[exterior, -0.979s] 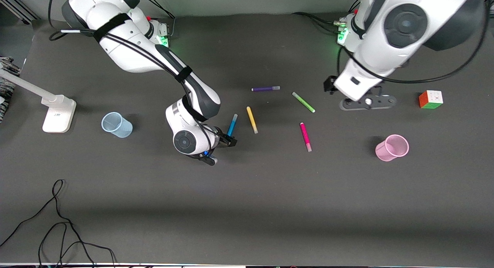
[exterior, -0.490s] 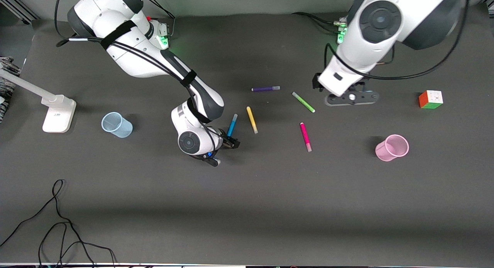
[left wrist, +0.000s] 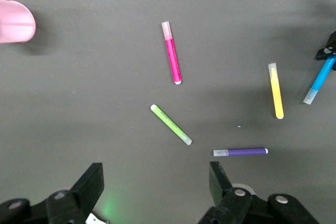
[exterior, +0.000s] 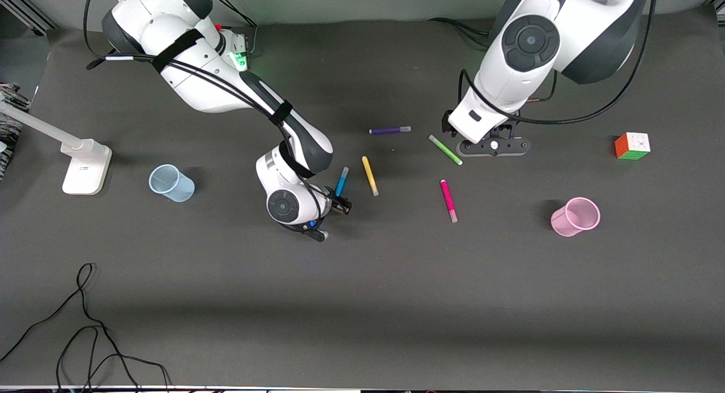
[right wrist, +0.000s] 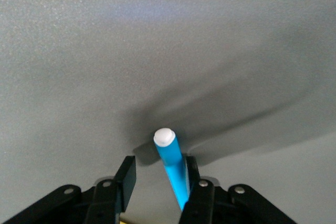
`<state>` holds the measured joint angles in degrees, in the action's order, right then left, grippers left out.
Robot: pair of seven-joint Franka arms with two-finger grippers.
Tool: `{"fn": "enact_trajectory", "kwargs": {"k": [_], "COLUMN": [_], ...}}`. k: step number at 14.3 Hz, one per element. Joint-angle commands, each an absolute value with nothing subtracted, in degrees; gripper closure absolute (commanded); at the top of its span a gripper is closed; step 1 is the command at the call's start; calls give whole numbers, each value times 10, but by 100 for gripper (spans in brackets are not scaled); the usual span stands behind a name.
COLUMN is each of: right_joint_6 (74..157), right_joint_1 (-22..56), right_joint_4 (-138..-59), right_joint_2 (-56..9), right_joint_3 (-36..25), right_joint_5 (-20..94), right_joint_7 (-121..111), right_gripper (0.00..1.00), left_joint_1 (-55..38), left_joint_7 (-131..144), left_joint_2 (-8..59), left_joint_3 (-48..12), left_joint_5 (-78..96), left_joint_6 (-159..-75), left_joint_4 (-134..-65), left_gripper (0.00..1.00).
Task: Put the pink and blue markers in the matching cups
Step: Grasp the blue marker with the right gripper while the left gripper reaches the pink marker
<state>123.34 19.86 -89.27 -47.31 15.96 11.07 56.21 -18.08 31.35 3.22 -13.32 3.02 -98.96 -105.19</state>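
The cyan-blue marker lies on the dark table. My right gripper is down at the marker's end nearer the camera. In the right wrist view the gripper is open, and the marker rests against one finger with a gap to the other. The magenta-pink marker lies free, also in the left wrist view. My left gripper is open and empty over the table beside the green marker; its own view shows the gripper open wide. The pale blue cup and pale pink cup stand upright.
A yellow marker lies beside the blue one, and a purple marker lies farther from the camera. A colour cube sits at the left arm's end. A white lamp base and loose black cables are at the right arm's end.
My left arm has swung toward the table's middle, bringing its gripper next to the green marker. My right gripper has slid a little further onto the blue marker's end.
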Motion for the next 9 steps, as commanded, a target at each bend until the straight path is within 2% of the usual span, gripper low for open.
{"fn": "enact_trajectory", "kwargs": {"k": [1, 3, 5, 9], "right_joint_6": [1243, 1244, 1244, 1241], "right_joint_1": [203, 202, 201, 198], "right_joint_4": [-888, -887, -888, -888], "right_joint_2": [-478, -482, -482, -481], "right_joint_3": [158, 158, 158, 157], "right_joint_5": [112, 112, 111, 111], "right_joint_7": [570, 568, 568, 567], "right_gripper": [54, 62, 75, 97], "left_joint_1": [-185, -186, -195, -197], "left_joint_7": [319, 319, 320, 324], "left_joint_2": [25, 34, 50, 122], "left_joint_3": [-131, -131, -131, -130], "left_joint_5": [36, 36, 36, 27], "left_joint_6": [-1049, -1093, -1148, -1231], "left_joint_4": [-1100, -1131, -1163, -1179], "left_gripper": [10, 9, 8, 4]}}
